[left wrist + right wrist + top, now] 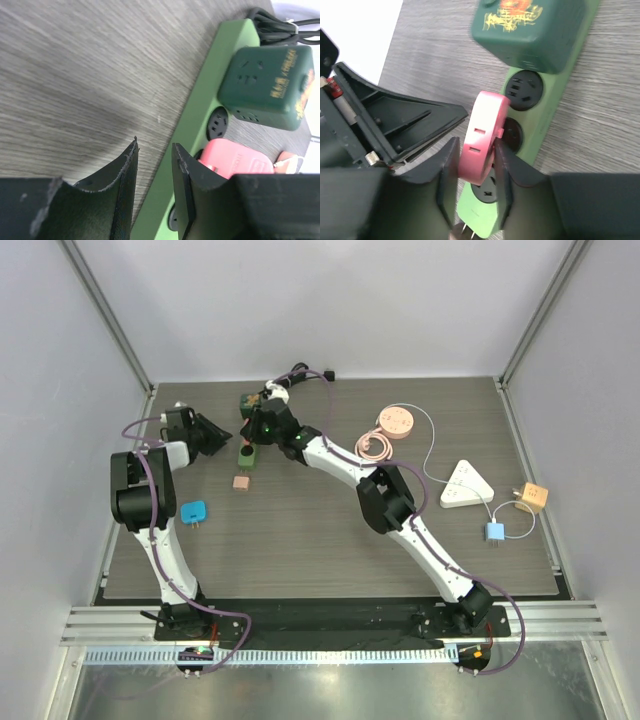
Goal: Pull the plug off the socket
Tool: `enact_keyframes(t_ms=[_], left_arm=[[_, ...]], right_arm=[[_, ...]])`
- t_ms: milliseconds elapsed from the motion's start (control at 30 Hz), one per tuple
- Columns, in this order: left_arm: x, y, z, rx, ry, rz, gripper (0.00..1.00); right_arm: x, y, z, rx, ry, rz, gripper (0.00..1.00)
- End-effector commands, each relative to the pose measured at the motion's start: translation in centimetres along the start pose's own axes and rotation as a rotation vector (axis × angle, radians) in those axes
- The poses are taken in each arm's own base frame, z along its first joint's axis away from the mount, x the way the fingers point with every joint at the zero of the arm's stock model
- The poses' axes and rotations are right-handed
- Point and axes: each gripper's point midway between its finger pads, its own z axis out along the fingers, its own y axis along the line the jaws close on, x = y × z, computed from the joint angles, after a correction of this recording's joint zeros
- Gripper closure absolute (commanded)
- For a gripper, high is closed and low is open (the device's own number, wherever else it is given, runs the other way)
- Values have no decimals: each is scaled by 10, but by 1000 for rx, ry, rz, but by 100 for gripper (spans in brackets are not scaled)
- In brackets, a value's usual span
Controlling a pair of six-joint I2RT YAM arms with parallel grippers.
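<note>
A pink plug (482, 137) sits on the green socket strip (555, 95), over its middle outlets, and its prongs are hidden. My right gripper (476, 160) is shut on it, one finger on each flat side. A dark green cube adapter (530, 30) stands plugged in further along the strip. My left gripper (155, 155) hovers low at the strip's (200, 110) long edge, jaws a narrow gap apart with nothing clamped; the pink plug (232, 160) lies just beyond its right finger. In the top view only my right gripper is over the strip (246, 452); the left stops just short of it.
A loose pinkish plug (241, 482) and a blue plug (193, 511) lie near the strip. At the right are a round pink socket (392, 421), a white triangular socket (466, 485), an orange cube (533, 496) and a light blue plug (495, 531). Black cable coils behind the strip (300, 372).
</note>
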Motion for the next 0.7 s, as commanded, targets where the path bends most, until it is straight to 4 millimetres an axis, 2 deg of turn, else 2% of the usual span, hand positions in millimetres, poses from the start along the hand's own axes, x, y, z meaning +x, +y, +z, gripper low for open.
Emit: enact_keyframes(t_ms=[0, 33, 67, 167, 300, 433, 500, 567, 633, 667], left_arm=[[-22, -37, -10, 120, -54, 34, 66], [-21, -39, -10, 131, -50, 31, 67], [-21, -44, -9, 153, -49, 32, 67], [-13, -56, -7, 214, -9, 43, 69], [-9, -71, -2, 282, 18, 30, 77], [3, -82, 3, 308, 56, 38, 83], [3, -85, 4, 298, 61, 44, 87], [7, -76, 7, 242, 74, 50, 92], [7, -67, 8, 185, 75, 45, 100], [6, -64, 7, 165, 73, 40, 100]], right_arm=[[-27, 10, -7, 7, -69, -11, 70], [-28, 8, -9, 10, -69, -12, 76], [-30, 7, -10, 11, -70, -9, 86], [-41, 3, -17, 8, -78, -30, 99], [-53, -2, -23, -23, -71, -65, 99], [-53, -7, -27, -40, -49, -67, 99], [-53, -8, -27, -37, -49, -50, 99], [-54, -7, -27, -41, -54, -34, 99], [-55, -5, -27, -44, -59, -7, 99], [-54, -6, -27, -41, -59, 2, 99]])
